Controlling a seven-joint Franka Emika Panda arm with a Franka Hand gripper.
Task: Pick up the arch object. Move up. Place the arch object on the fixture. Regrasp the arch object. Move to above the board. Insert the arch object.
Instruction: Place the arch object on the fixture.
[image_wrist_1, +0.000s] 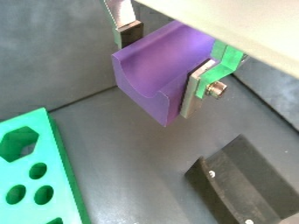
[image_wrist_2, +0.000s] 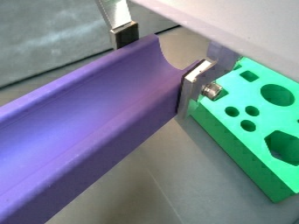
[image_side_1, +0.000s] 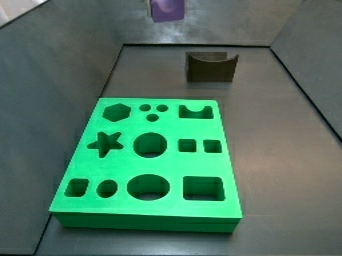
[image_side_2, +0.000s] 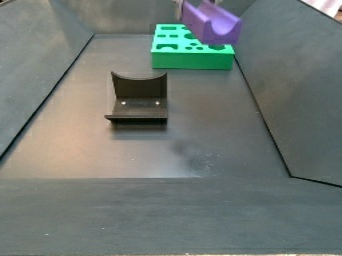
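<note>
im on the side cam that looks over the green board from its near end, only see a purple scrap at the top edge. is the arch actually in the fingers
Observer: Yes. In both wrist views the gripper has its fingers clamped on the arch object.
Operator: is it off the floor
Observer: Yes. In a side view the arch object hangs in the air, tilted, in front of the board.
Operator: anything on the fixture
Observer: No. In a side view the fixture shows its curved seat bare.
</note>
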